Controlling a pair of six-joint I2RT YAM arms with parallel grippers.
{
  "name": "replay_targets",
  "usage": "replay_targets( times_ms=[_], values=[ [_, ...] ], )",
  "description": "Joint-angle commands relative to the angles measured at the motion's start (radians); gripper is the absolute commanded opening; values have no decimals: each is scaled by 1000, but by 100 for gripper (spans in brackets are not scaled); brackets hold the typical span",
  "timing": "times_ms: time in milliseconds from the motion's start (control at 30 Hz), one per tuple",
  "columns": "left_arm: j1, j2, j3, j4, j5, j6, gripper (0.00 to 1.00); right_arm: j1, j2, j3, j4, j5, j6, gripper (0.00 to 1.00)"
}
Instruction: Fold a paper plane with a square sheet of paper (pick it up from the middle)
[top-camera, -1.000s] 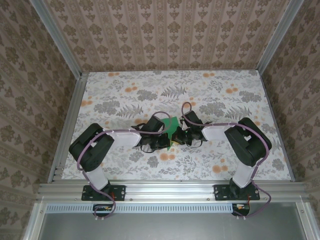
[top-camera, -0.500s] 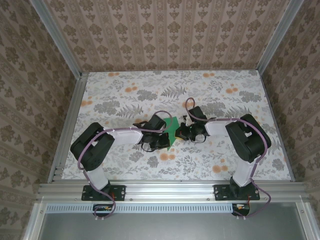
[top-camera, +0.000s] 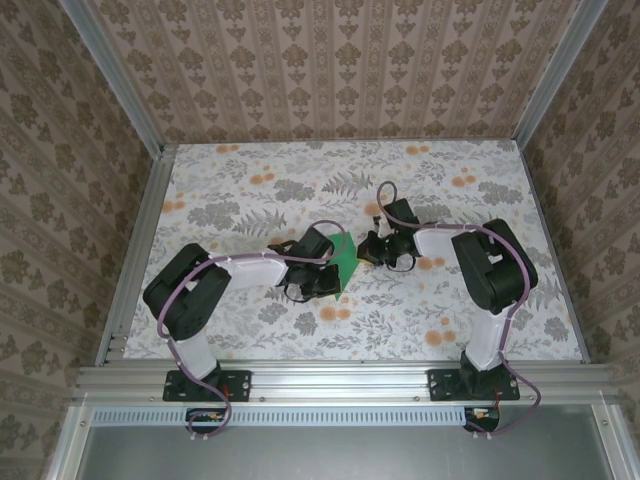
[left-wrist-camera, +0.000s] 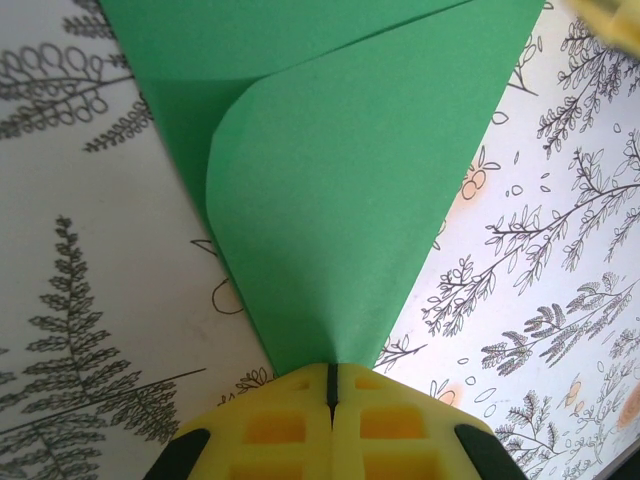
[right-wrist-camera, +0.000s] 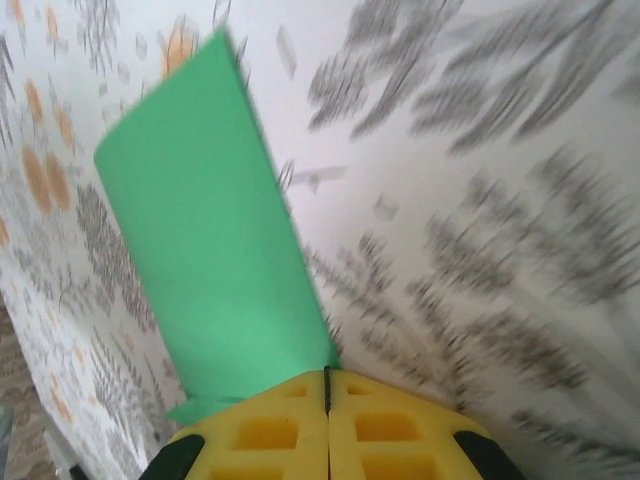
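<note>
Paper: thin bright green square sheet of paper (top-camera: 343, 258), middle of the floral-print surface (top-camera: 250, 190), its tip at the left tool and a folded edge at the right one; contact underneath hard to tell tbh.
Left tool (left-wrist-camera: 328, 385): clenched tight on a gathered bit of the sheet, yellow fingertips (left-wrist-camera: 270, 425) pressed together, paper fanning out from the pinch in a soft rolled bend, no crisp crease there.
Right tool (right-wrist-camera: 327, 385): shut and sliding along the folded edge to press the crease, flat green strip stretching away from it; backdrop smeared, fine detail iffy.
Handling: basically weightless, floppy, marked for good once squashed, easy to tear under a hard two-sided pull, probably a bit slippy between smooth pads.
Where to grab: middle for the pickup, per the task; for folding, edges or corners, shallow pinch, some slack between grips, flattened on the surface before any pressing.
Progress guess: folding under way, sheet already tapering to a point.
</note>
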Motion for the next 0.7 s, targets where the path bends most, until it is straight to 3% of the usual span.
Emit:
replay_targets(
  times_ms=[0,333,500,667],
  values=[
    [-13,56,-44,-207,-57,30,5,-26,21,34,-46,96,-42,8],
    [-15,-66,-41,-161,-61,80,8,-21,-195,-33,-66,71,-56,13],
    [11,-186,-50,-96,-73,95,18,12,-327,-124,-65,90,-63,27],
    [50,-226,-62,-37,-92,95,21,58,-397,-185,-56,143,-57,44]
  ],
)
